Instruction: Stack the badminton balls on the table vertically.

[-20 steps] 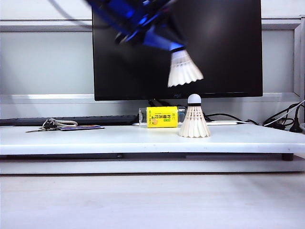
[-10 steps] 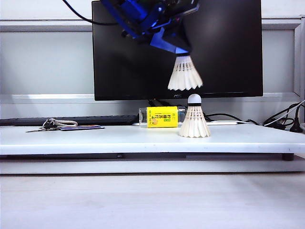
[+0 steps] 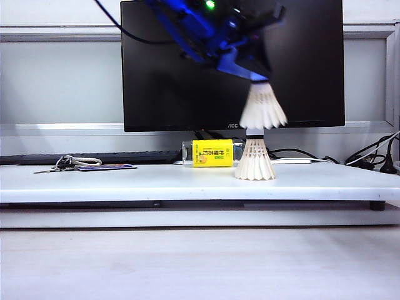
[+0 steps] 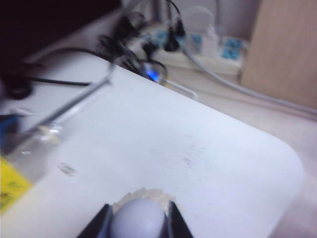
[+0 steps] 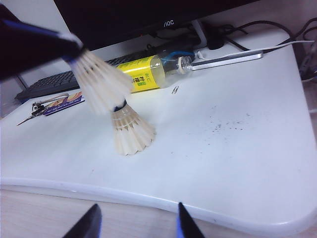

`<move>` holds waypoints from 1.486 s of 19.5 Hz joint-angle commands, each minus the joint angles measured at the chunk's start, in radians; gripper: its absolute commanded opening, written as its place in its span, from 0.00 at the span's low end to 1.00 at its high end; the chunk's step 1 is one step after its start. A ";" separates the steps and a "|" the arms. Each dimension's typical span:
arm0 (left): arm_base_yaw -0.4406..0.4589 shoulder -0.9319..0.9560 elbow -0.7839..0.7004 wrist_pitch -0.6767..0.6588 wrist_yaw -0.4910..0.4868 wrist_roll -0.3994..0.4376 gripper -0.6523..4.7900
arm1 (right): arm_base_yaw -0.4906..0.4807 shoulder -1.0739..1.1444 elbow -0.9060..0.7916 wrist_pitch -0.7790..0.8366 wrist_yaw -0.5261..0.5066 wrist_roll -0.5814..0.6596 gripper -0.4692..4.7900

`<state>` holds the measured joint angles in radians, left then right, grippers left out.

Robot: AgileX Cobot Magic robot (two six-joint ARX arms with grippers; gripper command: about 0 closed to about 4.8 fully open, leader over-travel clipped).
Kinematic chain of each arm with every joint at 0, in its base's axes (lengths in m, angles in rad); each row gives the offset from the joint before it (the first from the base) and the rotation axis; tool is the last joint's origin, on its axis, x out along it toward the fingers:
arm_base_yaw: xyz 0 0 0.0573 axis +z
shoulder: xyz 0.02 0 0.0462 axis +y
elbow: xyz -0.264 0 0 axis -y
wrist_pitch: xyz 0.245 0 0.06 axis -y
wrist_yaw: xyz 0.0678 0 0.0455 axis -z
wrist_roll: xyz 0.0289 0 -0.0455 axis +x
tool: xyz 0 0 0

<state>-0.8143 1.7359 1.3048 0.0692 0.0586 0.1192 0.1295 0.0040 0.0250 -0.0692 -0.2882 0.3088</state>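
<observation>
One badminton ball (image 3: 254,162) stands skirt-down on the white table (image 3: 125,181), right of centre. My left gripper (image 3: 253,72) hangs just above it, shut on the cork tip (image 4: 137,220) of a second badminton ball (image 3: 263,107). That ball's feather skirt hangs down, tilted, and hides the standing ball's cork tip. In the right wrist view the held ball (image 5: 101,82) overlaps the top of the standing one (image 5: 131,131). My right gripper (image 5: 136,210) is open and holds nothing, back over the table's front edge (image 5: 208,210).
A yellow-labelled bottle (image 3: 212,153) lies just behind the standing ball, in front of the black monitor (image 3: 162,75). Keys and a card (image 3: 84,164) lie at the left by a keyboard. Cables (image 3: 369,159) and a power strip (image 4: 208,47) crowd the right end.
My left gripper has carried its badminton ball to the right and slightly down, from beside the standing ball to directly over its tip. The right gripper has not moved.
</observation>
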 commanded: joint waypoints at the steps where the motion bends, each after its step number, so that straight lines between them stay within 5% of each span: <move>1: -0.011 0.009 0.027 -0.005 -0.062 0.050 0.34 | -0.001 -0.002 0.004 0.013 0.001 -0.003 0.47; 27: -0.003 0.097 0.029 -0.027 -0.082 0.063 0.41 | -0.001 -0.002 0.004 -0.002 0.009 -0.007 0.47; 29: 0.003 0.097 0.029 -0.023 -0.082 0.058 0.76 | -0.001 -0.002 0.004 -0.002 0.009 -0.007 0.47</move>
<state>-0.8124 1.8343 1.3304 0.0273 -0.0235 0.1825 0.1291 0.0040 0.0246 -0.0807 -0.2810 0.3050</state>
